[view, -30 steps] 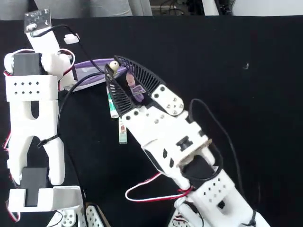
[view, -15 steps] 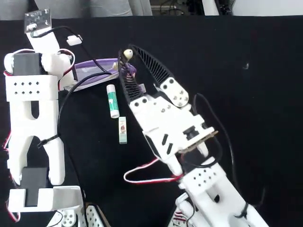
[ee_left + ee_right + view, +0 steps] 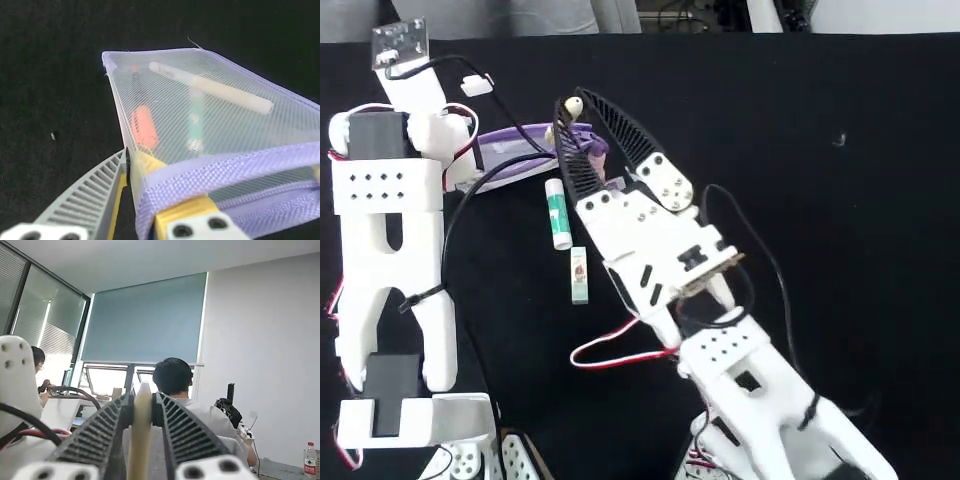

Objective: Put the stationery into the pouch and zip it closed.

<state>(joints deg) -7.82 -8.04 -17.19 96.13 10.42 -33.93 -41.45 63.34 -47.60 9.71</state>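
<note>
The clear mesh pouch (image 3: 510,155) with a purple zip edge lies at the far left of the black table. My left gripper (image 3: 150,172) is shut on its purple edge (image 3: 225,167). Inside the pouch lie a white pen (image 3: 215,90), an orange item (image 3: 144,125) and a green item (image 3: 196,122). My right gripper (image 3: 572,104) is by the pouch's right end, shut on a cream-coloured pen (image 3: 140,435) that points upward. On the table rest a green-and-white glue stick (image 3: 558,213) and a small green eraser (image 3: 579,274).
The left arm's white body (image 3: 385,230) fills the left side. A red and white cable (image 3: 610,355) loops from the right arm near the front. The right half of the black table (image 3: 860,180) is bare.
My right gripper has swung with the cream pen from above the glue stick toward the far side, uncovering the glue stick, and now stands at the pouch's right end. The left arm has not moved.
</note>
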